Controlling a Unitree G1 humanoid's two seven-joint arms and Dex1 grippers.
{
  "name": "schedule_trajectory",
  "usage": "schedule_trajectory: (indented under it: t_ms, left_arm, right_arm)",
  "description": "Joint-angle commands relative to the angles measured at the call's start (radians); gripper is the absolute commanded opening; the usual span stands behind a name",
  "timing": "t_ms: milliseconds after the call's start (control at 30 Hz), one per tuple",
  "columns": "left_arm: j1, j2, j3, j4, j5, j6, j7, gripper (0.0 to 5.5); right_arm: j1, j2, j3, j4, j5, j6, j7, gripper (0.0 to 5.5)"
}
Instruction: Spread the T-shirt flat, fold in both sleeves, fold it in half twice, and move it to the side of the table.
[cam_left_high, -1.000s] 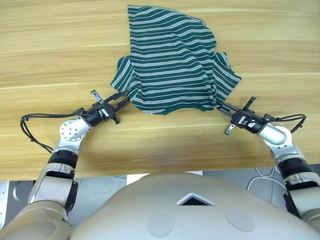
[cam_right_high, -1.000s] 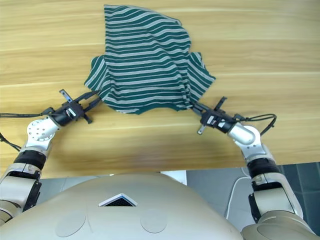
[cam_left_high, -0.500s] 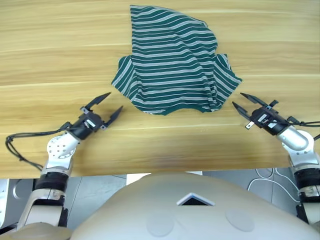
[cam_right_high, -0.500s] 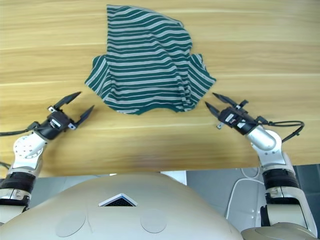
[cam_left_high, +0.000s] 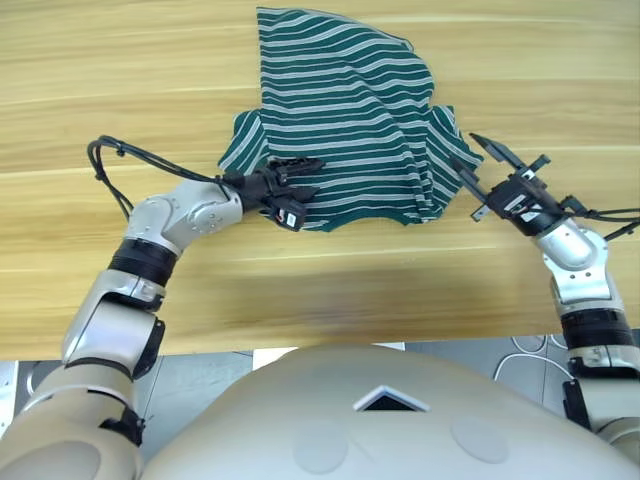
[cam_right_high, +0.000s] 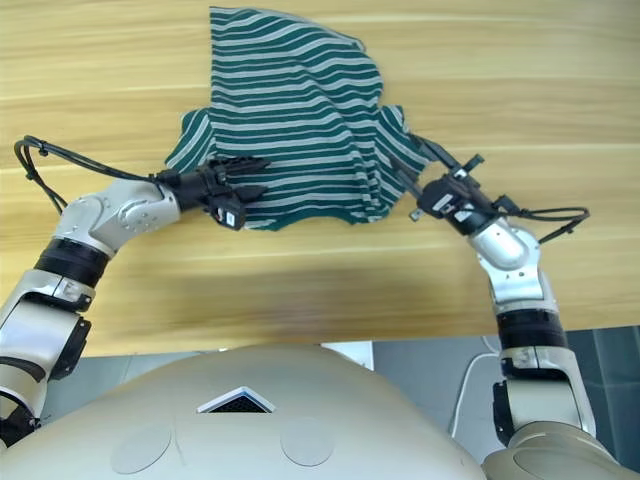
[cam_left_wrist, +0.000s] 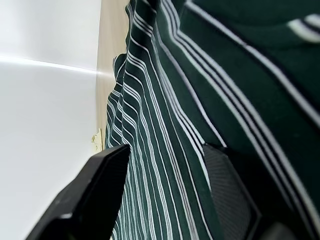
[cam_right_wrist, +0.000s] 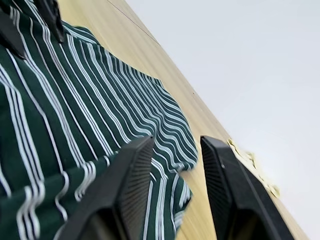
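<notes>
On the table (cam_left_high: 90, 70), a black cable (cam_left_high: 108, 152) loops beside the left arm. The left gripper (cam_left_high: 312, 175) lies over the near left part of the T-shirt (cam_left_high: 340, 100), hiding the cloth beneath it. Its fingers (cam_left_wrist: 100, 190) stand apart, and the left wrist view shows a striped fold running between them; whether they press the fold cannot be told. A small white mark on this gripper is too small to read. The T-shirt, dark green with pale stripes, lies crumpled in the middle of the table, toward the far edge. Its left sleeve bulges out at the left. The right side is bunched into folds, so the right sleeve is hard to make out. The near neckline curves unevenly. The right gripper (cam_left_high: 462, 148) hangs at the shirt's right edge with its fingers (cam_right_wrist: 127, 185) partly open and nothing between them; whether the tips touch the cloth cannot be told. A second cable (cam_left_high: 612, 214) trails off the right wrist and is cut off by the picture's edge.
</notes>
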Motion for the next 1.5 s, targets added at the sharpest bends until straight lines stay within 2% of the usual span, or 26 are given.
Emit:
schedule_trajectory:
  t_ms: [33,133,233,333,433,500,633,833,967,1067,1167,1300,1500]
  left_arm:
    - [0.010,0.023,-0.076,0.203,0.004,-0.047,-0.011,2.74]
    - [0.071,0.059,-0.093,0.236,-0.115,-0.132,-0.071,2.74]
    - [0.188,0.145,-0.107,0.190,-0.255,-0.185,-0.147,2.74]
    - [0.413,0.321,-0.099,-0.003,-0.441,-0.167,-0.228,2.74]
    - [0.633,0.488,-0.011,-0.149,-0.596,-0.113,-0.205,2.74]
    - [0.637,0.520,0.060,-0.118,-0.641,-0.090,-0.180,2.74]
    - [0.572,0.495,0.146,-0.098,-0.670,-0.076,-0.161,2.74]
    - [0.556,0.380,0.143,-0.367,-0.848,-0.128,-0.200,2.74]
    - [0.658,0.438,0.083,-0.598,-0.931,-0.110,-0.299,2.74]
    - [0.690,0.445,0.131,-0.690,-0.986,-0.102,-0.302,2.74]
    - [0.621,0.335,0.194,-0.708,-1.066,-0.083,-0.243,2.74]
    - [0.515,0.161,0.235,-0.614,-1.054,-0.039,-0.183,2.74]
    - [0.500,0.078,0.240,-0.579,-1.038,-0.027,-0.218,2.74]
  right_arm:
    - [-0.042,0.016,0.016,-0.015,-0.037,0.008,0.001,1.74]
    - [-0.065,0.022,0.024,-0.007,-0.049,0.010,0.002,1.74]
    - [-0.103,0.028,0.032,0.003,-0.058,0.016,0.006,1.74]
    - [-0.146,0.028,0.011,0.024,-0.062,0.030,-0.014,1.74]
    - [-0.226,0.036,-0.032,0.106,-0.092,0.072,-0.091,1.74]
    - [-0.262,0.043,-0.034,0.151,-0.112,0.084,-0.122,1.74]
    - [-0.336,0.070,0.008,0.230,-0.160,0.063,-0.143,1.74]
    - [-0.311,0.057,0.048,0.254,-0.269,0.043,-0.203,1.74]
    - [-0.321,0.088,0.099,0.225,-0.362,0.051,-0.250,1.74]
    - [-0.448,0.164,0.166,0.316,-0.466,0.135,-0.319,1.74]
    - [-0.608,0.287,0.229,0.474,-0.517,0.222,-0.364,1.74]
    - [-0.848,0.416,0.258,0.824,-0.528,0.409,-0.387,1.74]
    - [-0.811,0.410,0.281,0.993,-0.507,0.452,-0.293,1.74]
